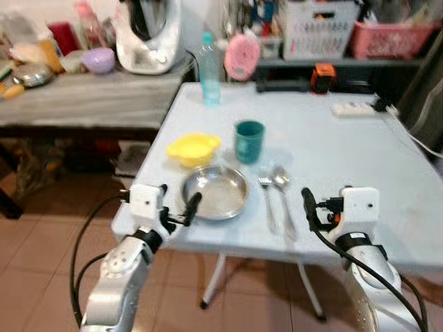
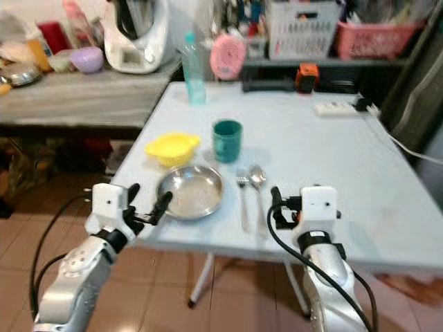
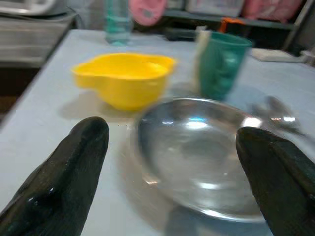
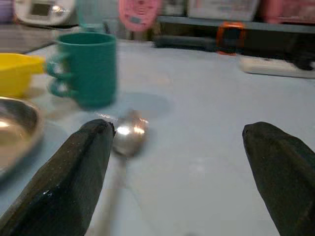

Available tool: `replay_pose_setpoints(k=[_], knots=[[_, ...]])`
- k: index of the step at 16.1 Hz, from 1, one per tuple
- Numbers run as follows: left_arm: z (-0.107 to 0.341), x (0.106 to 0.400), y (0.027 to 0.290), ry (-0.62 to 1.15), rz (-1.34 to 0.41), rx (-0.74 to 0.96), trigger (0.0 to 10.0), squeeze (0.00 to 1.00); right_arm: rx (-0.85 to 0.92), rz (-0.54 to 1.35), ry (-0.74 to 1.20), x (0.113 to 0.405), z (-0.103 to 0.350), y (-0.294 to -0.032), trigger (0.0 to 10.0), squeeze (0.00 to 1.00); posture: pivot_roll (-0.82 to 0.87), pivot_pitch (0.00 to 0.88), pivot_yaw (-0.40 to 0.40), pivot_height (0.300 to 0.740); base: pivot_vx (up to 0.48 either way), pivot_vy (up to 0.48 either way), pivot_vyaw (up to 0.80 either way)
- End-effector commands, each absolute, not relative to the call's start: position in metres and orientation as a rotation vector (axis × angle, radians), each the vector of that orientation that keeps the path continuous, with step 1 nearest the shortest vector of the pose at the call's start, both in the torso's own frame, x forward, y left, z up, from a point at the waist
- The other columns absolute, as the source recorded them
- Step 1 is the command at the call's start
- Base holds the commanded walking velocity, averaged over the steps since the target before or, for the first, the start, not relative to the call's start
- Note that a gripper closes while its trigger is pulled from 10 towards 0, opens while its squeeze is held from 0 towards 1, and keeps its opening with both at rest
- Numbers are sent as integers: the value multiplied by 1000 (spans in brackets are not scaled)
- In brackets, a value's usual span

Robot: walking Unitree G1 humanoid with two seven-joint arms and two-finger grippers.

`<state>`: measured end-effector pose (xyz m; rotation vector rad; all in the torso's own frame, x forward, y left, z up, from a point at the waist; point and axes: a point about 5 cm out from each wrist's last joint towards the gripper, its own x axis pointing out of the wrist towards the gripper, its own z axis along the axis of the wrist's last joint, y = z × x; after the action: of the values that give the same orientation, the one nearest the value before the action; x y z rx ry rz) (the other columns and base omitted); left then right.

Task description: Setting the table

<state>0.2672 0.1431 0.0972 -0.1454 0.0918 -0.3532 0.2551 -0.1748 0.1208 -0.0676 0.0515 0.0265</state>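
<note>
A round steel plate [image 1: 216, 191] lies near the front edge of the pale blue table [image 1: 360, 159]. Behind it sit a yellow bowl [image 1: 194, 149] and a green cup [image 1: 249, 140]. A fork [image 1: 267, 202] and a spoon [image 1: 282, 190] lie side by side to the plate's right. My left gripper [image 1: 178, 206] hovers open at the table's front edge, just left of the plate; its wrist view has the plate [image 3: 197, 152] between the fingers [image 3: 74, 167]. My right gripper [image 1: 322, 207] is open, right of the spoon [image 4: 127, 132], holding nothing.
At the table's back stand a clear water bottle [image 1: 210, 69], a white power strip [image 1: 353, 108] with its cable, and an orange-black device [image 1: 322, 76]. A grey side counter [image 1: 83, 100] on the left carries an appliance and a purple bowl [image 1: 99, 60]. Tiled floor lies below.
</note>
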Motion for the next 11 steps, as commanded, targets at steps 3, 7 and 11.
replay_pose_setpoints(k=[3, 7, 11], knots=[[99, 266, 151, 81, -315, -132, 10000, 0, -67, 85, 42, 256, 123, -165, 10000, 0, -110, 14, 59, 740, 0, 0, 0], [98, 259, 166, 69, -298, -103, 10000, 0, -69, 190, 28, 257, 127, -150, 10000, 0, -104, 18, 57, 740, 0, 0, 0], [103, 258, 178, 58, -284, -104, 10000, 0, -77, 225, 22, 258, 128, -143, 10000, 0, -94, 23, 56, 740, 0, 0, 0]])
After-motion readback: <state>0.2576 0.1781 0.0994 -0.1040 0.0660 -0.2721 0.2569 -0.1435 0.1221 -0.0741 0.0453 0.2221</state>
